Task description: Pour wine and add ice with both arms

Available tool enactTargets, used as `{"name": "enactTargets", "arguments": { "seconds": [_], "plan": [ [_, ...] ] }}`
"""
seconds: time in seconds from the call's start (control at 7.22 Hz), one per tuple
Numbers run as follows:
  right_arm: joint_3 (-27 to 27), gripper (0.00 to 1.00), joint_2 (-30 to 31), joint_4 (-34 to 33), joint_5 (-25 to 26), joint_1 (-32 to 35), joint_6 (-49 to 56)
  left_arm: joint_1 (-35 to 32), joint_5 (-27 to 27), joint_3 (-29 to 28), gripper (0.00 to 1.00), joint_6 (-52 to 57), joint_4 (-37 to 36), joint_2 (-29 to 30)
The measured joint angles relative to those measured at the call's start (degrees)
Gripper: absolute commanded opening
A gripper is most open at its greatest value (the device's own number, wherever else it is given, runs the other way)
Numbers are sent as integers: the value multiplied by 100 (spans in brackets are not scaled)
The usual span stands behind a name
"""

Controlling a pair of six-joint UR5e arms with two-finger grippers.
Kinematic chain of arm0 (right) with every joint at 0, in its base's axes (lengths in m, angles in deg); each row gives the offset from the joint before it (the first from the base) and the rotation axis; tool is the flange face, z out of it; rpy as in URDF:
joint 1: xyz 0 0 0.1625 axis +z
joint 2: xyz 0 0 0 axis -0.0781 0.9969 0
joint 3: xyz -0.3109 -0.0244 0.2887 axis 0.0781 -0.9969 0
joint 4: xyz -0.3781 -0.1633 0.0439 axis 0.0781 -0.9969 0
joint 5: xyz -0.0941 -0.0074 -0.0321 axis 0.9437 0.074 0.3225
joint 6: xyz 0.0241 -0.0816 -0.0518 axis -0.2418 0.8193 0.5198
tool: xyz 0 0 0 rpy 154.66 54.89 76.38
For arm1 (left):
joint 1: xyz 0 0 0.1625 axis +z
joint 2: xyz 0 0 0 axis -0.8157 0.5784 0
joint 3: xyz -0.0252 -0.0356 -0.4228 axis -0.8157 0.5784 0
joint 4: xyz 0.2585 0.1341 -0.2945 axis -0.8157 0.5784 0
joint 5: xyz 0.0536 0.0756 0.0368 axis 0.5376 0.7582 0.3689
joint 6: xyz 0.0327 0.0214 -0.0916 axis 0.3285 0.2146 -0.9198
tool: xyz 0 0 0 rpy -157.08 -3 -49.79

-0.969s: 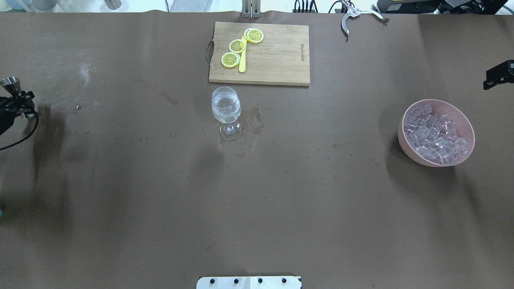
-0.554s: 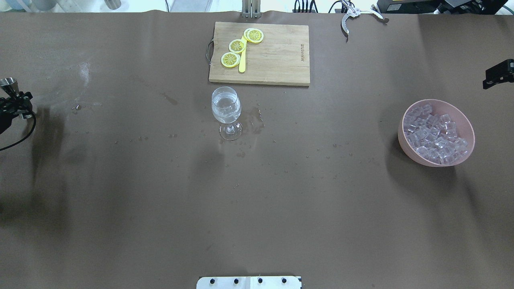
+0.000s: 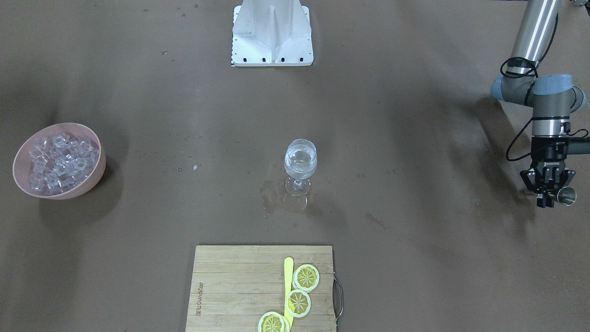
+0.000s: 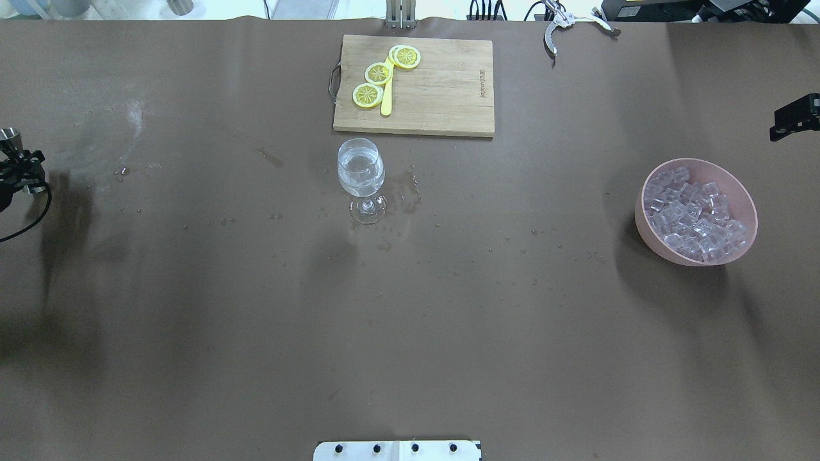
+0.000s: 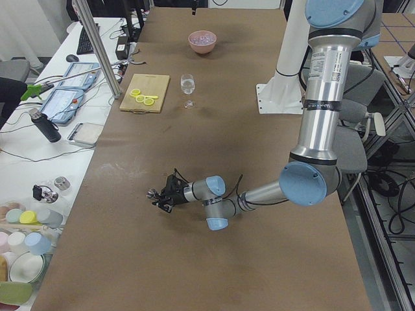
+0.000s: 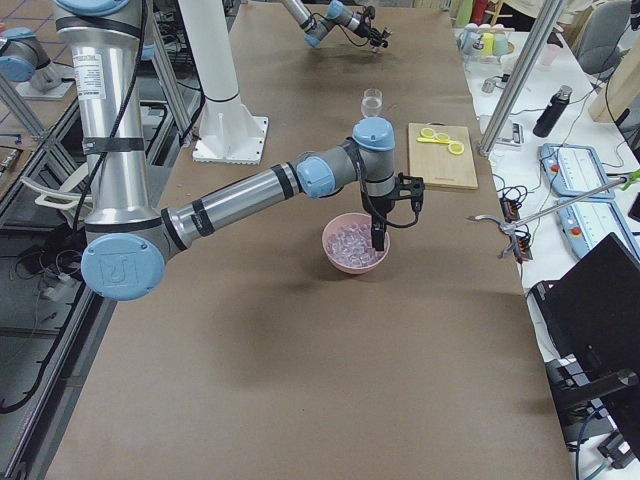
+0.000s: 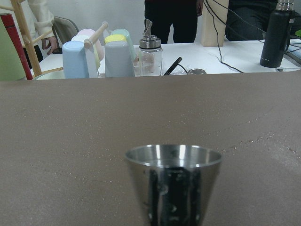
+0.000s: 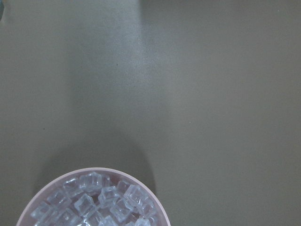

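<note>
The wine (image 4: 360,175), a clear liquid, sits in the bowl of a wine glass (image 4: 368,209) that stands upright about midway between the left and right ends of the table (image 4: 448,333), nearer its far edge than the robot's side. It is just in front of a wooden cutting board (image 4: 442,89) that carries lemon slices (image 4: 378,73) and a yellow strip, and small wet patches lie on the table around the glass's foot. The ice (image 4: 692,214), a heap of small clear cubes, fills a pink bowl (image 4: 642,225) near the table's right end. The left pincer (image 3: 548,198) is out by the table's left end, low over the surface, pinching a steel measuring cup (image 3: 566,195) whose mouth faces up in the wrist view. The right pincer (image 6: 378,240) points straight down above the table close by the pink bowl; whether its fingers are spread or pressed together I cannot tell
</note>
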Motion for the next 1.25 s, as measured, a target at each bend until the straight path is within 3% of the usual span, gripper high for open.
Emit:
{"name": "enactTargets", "arguments": {
  "seconds": [0.42,0.69,1.25],
  "plan": [
    [-7,100,0,0,1,0,0,3,10,-4,43,0,3,-37],
    [-13,100,-9,0,1,0,0,6,11,-3,37,-15,4,-48],
    [-6,100,-20,6,1,0,-2,8,-181,387,50,-6,54,-184]
  ]
}}
